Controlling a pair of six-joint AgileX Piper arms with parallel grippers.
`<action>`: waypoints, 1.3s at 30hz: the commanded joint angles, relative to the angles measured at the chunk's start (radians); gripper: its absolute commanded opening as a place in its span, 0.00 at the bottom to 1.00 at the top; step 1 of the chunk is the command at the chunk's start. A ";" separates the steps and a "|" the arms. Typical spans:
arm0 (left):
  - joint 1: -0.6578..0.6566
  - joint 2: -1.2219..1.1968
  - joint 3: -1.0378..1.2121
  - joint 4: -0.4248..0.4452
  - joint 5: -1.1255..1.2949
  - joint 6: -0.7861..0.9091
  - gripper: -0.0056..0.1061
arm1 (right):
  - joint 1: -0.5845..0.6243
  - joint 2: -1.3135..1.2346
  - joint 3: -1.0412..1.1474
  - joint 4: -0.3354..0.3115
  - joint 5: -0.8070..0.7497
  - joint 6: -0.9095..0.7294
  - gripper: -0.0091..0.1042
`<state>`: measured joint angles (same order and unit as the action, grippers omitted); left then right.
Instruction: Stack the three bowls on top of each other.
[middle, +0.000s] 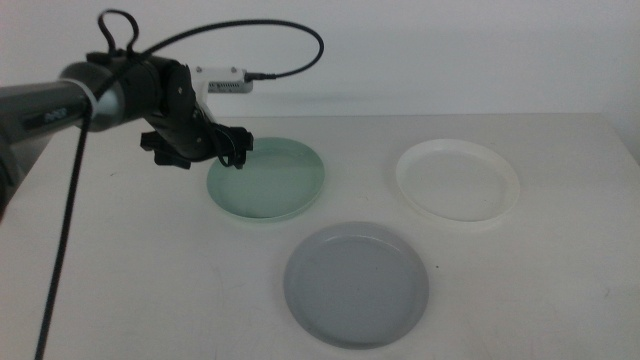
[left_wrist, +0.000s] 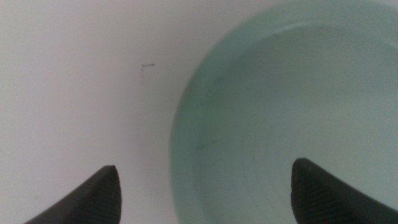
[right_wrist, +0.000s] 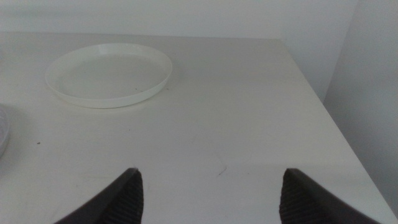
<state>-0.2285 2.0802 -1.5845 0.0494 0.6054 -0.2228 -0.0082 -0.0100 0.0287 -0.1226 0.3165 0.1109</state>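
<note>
Your left claw (middle: 236, 152) hangs spread over the mint green shallow plastic bowl's (middle: 268, 180) left rim, one jaw outside, one inside. The white bowl (middle: 457, 183) and grey bowl (middle: 356, 282) lie apart on the white bench (middle: 560, 280); your right claw (right_wrist: 208, 193) waits spread, off to the right.

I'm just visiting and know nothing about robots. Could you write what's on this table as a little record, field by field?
Bowls: mint green bowl, white bowl, grey bowl
Stacking: none yet; all three lie apart on the table
Left gripper: open, straddling the mint green bowl's rim, one jaw inside, one outside
Right gripper: open, waiting above the table short of the white bowl, holding nothing
</note>
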 joint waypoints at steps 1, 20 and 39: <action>0.001 -0.033 -0.031 -0.010 -0.067 0.000 0.96 | -0.007 -0.027 -0.007 -0.014 -0.072 -0.013 0.57; 0.013 -0.062 -0.031 -0.028 -0.018 -0.014 0.05 | -0.007 -0.027 -0.007 -0.015 -0.072 -0.013 0.57; -0.200 -0.589 0.320 -0.044 0.062 -0.103 0.05 | -0.007 -0.027 -0.007 -0.015 -0.072 -0.014 0.57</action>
<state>-0.4017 1.5427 -1.2725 0.0124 0.7139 -0.2917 -0.0082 -0.0100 0.0287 -0.1235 0.3165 0.1109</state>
